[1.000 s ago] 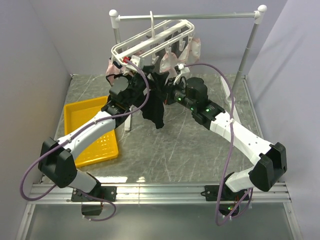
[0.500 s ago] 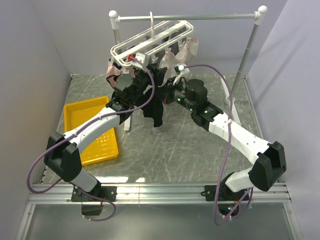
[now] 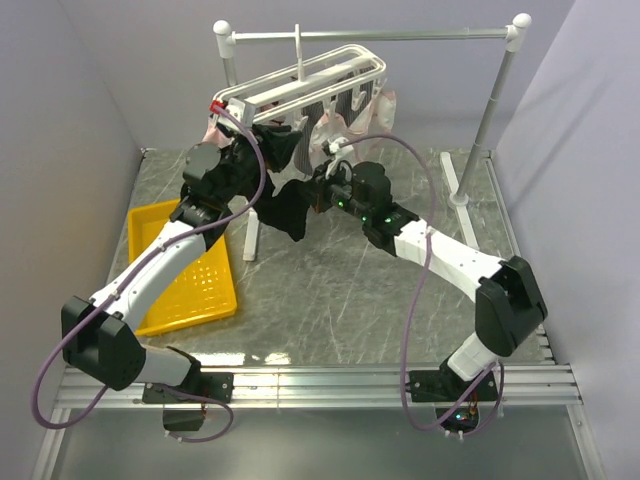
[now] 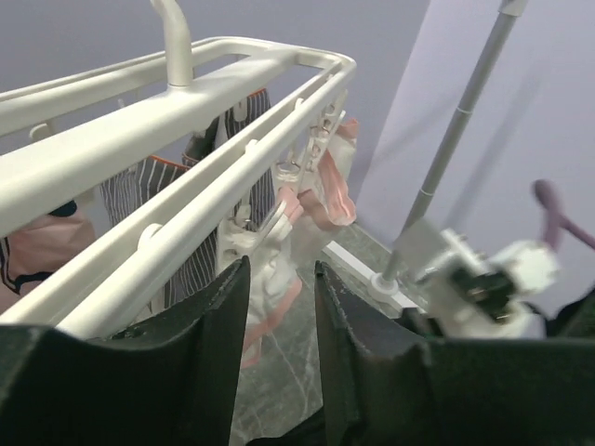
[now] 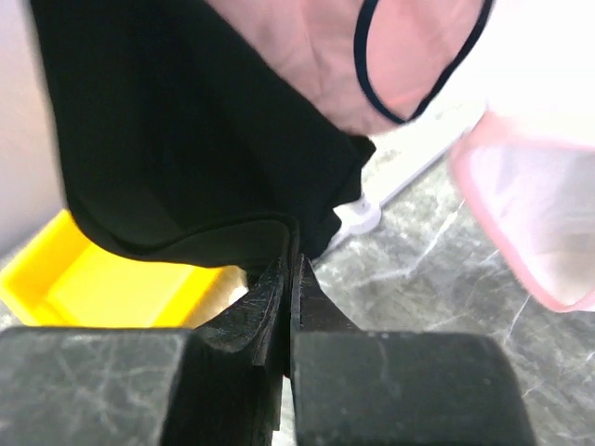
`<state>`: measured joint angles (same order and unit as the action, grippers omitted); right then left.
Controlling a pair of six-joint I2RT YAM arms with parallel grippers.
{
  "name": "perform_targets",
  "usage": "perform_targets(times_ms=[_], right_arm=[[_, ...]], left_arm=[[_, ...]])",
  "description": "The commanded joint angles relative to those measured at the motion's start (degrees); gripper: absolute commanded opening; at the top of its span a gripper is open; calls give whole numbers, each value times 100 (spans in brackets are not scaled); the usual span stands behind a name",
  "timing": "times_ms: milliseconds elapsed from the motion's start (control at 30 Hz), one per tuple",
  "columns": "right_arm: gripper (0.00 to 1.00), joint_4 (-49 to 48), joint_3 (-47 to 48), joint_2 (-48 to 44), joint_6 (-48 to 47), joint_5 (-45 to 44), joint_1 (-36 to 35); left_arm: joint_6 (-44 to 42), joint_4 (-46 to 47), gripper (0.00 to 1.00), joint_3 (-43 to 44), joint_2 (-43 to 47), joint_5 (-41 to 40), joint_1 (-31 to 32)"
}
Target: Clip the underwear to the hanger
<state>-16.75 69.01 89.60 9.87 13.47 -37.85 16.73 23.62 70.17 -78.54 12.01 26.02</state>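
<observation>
Right fingers (image 5: 249, 321) clamped on the underwear (image 5: 186, 139) — left fingers (image 4: 200, 367) apart, near the hanger (image 4: 186, 121)

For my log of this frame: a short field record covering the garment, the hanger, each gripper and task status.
underwear: black, hanging between both arms under the hanger
hanger: white, hooked on the rail stand; pink garment and striped garment hang from it
left gripper: beside the hanger bars, fingers slightly apart, grip unclear
right gripper: shut on the underwear's edge
basket: yellow, left side
status: no clip seen on the underwear
</observation>
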Motion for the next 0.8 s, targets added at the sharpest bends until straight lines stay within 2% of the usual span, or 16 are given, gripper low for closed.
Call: perform_targets(times_ms=[0,33,100,133,300,467,500,767], right_arm=[[6,-521,200,206,-284,234,-21],[22,-539,235,233,-284,278,-12],[33,-522,297,216,-319,305,-21],[41,-531,306,198,-397,279,-21],[43,-618,192,-197,-661,-116,58],[43,-1171,60,-531,-934,-372,155],[44,-1242,147,-488,-1178,-346,155],[47,-2278,578,328,-1400,-170,199]], left_arm=[[216,-217,41,23,172,425,-150],[216,-243,43,32,173,425,-185],[181,-296,45,49,190,486,-229],[199,-314,45,49,190,486,-264],[287,-270,45,58,146,565,-343],[357,-235,45,102,155,601,-414],[357,-252,45,102,155,636,-431],[419,-252,46,93,208,662,-510]])
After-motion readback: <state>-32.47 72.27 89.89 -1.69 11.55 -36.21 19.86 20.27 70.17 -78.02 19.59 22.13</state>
